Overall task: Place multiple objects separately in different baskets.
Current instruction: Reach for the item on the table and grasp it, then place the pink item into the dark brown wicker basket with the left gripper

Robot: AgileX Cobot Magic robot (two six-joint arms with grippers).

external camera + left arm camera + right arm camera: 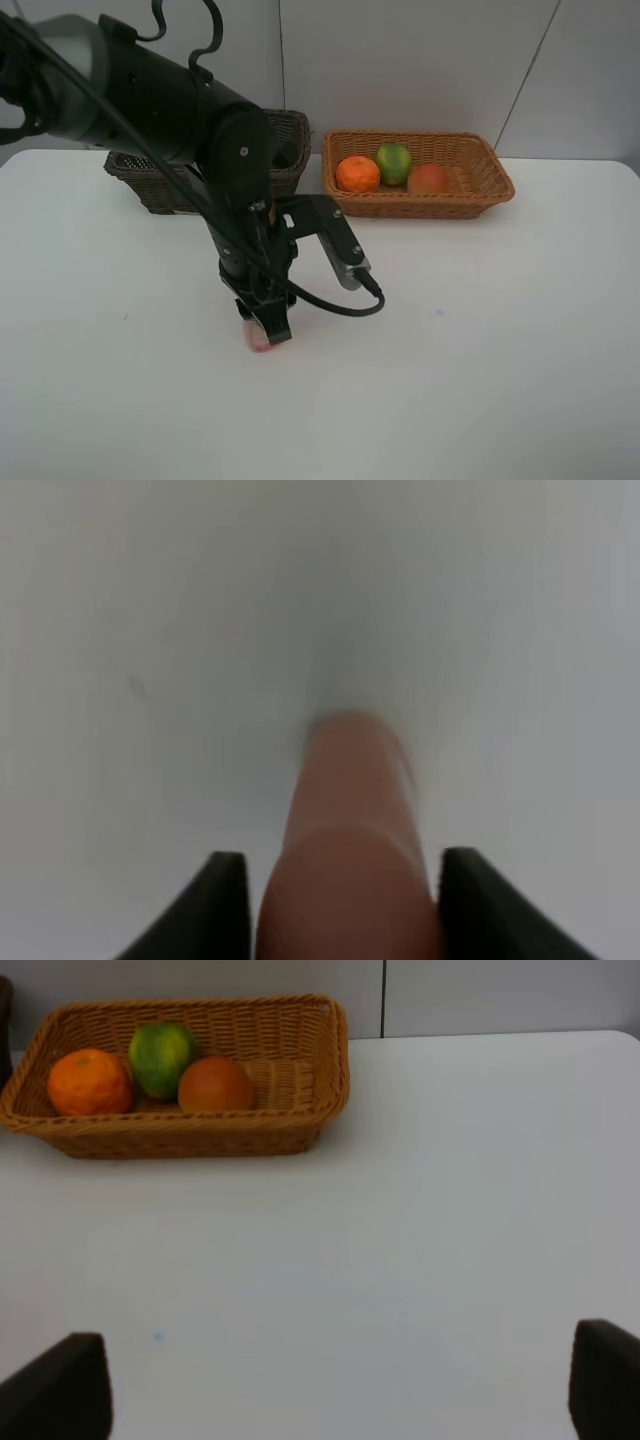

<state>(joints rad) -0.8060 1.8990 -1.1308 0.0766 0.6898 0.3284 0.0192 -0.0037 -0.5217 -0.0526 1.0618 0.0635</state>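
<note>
White table (520,330) — left claw (268,335) straddles pink bottle (260,343).

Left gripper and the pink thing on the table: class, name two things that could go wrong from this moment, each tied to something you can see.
1. The left gripper is low on the pink object, which lies between the fingers; an off-centre closing might squeeze it out sideways.
2. The left arm hides much of the dark basket in the high view, so a carry there could clip its rim.
</note>
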